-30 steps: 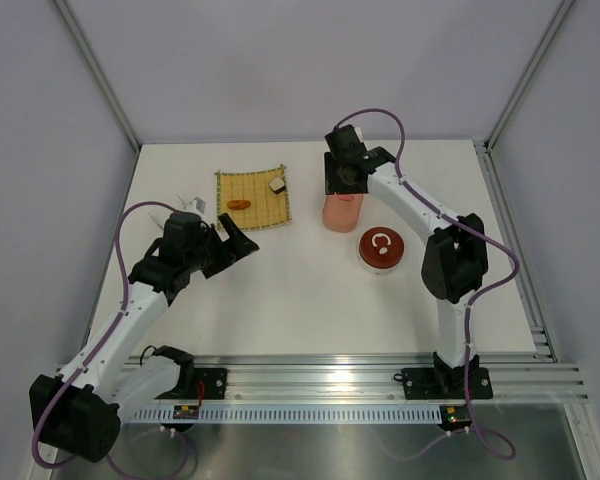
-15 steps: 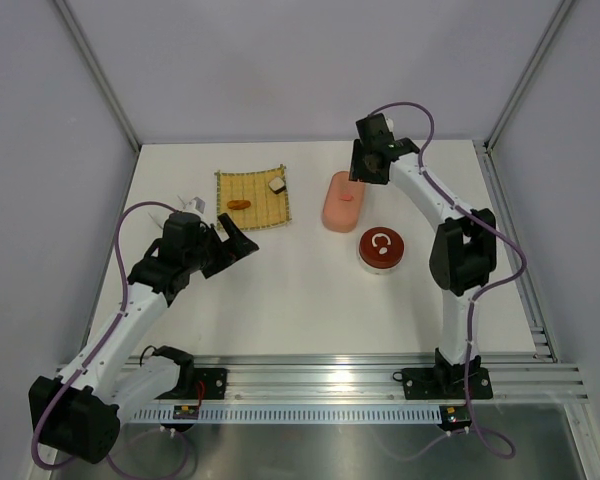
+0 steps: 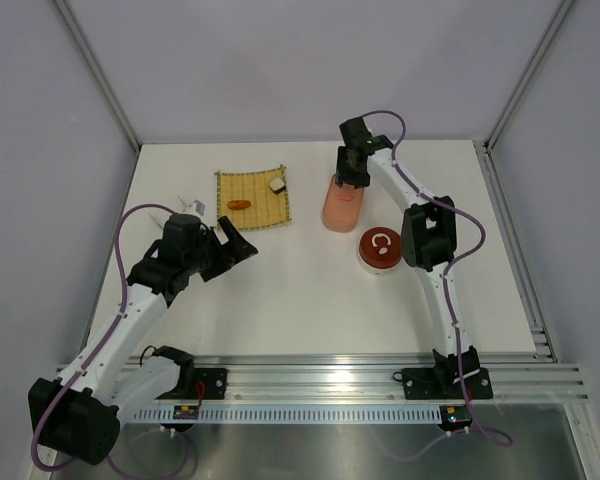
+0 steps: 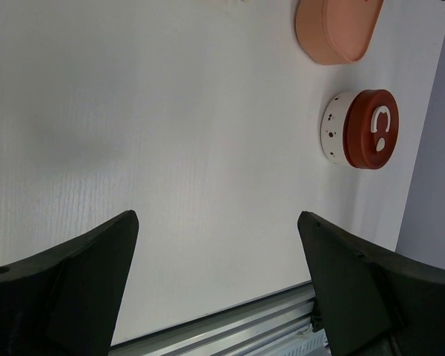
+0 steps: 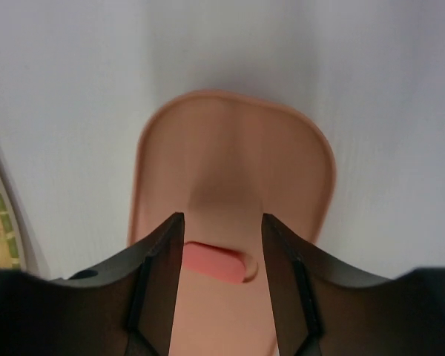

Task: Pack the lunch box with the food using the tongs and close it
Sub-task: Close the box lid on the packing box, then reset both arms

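Top external: white table [image 3: 300,295]; grey walls [image 3: 280,70]

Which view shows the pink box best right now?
Right wrist: the pink box fills it, with the red tab visible on top. Top external shows it small, partly under the right gripper. Left wrist crops it at the edge.

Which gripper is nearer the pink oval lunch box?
Right. The right gripper hangs directly over the pink oval lunch box; the left gripper is far to its left.

Probably a robotics lab cell: plain grey panels [image 3: 310,60], aluminium framing [image 3: 360,378] and a white table [image 3: 310,290].
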### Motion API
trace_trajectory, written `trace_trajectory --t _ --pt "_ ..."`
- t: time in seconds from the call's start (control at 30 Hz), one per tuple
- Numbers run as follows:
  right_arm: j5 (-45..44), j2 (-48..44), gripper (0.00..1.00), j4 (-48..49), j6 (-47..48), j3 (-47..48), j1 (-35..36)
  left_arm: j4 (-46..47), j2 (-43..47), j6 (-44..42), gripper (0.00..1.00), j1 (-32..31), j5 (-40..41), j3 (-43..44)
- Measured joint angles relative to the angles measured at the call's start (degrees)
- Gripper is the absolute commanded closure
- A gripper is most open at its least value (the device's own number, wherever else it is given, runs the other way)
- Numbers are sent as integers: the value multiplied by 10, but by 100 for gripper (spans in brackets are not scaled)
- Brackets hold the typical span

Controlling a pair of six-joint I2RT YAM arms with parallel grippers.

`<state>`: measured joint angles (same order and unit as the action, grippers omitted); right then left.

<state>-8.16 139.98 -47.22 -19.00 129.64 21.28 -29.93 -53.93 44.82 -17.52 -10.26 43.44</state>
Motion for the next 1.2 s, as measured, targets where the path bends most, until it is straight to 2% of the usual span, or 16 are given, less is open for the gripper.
trace_trajectory --t 0.07,0.13,0.3,0.33,0.4,0.6,0.73,0.9,1.07,1.2 --pt "19 18 46 -20 -3 40 0 -4 1 0 7 0 0 0" --pt "30 20 45 -27 -5 36 0 -4 3 0 7 0 0 0" --pt "38 -52 33 -19 -16 -61 0 -4 3 0 7 0 0 0" --pt "37 -78 31 -10 -17 -90 0 -4 3 0 7 0 0 0" --pt "30 -137 20 2 -21 -138 0 -4 3 0 7 0 0 0" --pt "-9 -349 4 56 -38 -250 0 -5 7 -1 7 0 0 0" --pt "-54 -482 2 76 -51 -341 0 -17 33 -12 5 0 2 1" --pt "-118 -606 2 71 -70 -477 0 -75 59 -60 4 0 35 49" --pt "-173 -679 1 32 -80 -576 0 -133 78 -116 3 1 84 123" --pt "-218 -722 1 7 -81 -612 0 -163 90 -155 1 1 117 176"
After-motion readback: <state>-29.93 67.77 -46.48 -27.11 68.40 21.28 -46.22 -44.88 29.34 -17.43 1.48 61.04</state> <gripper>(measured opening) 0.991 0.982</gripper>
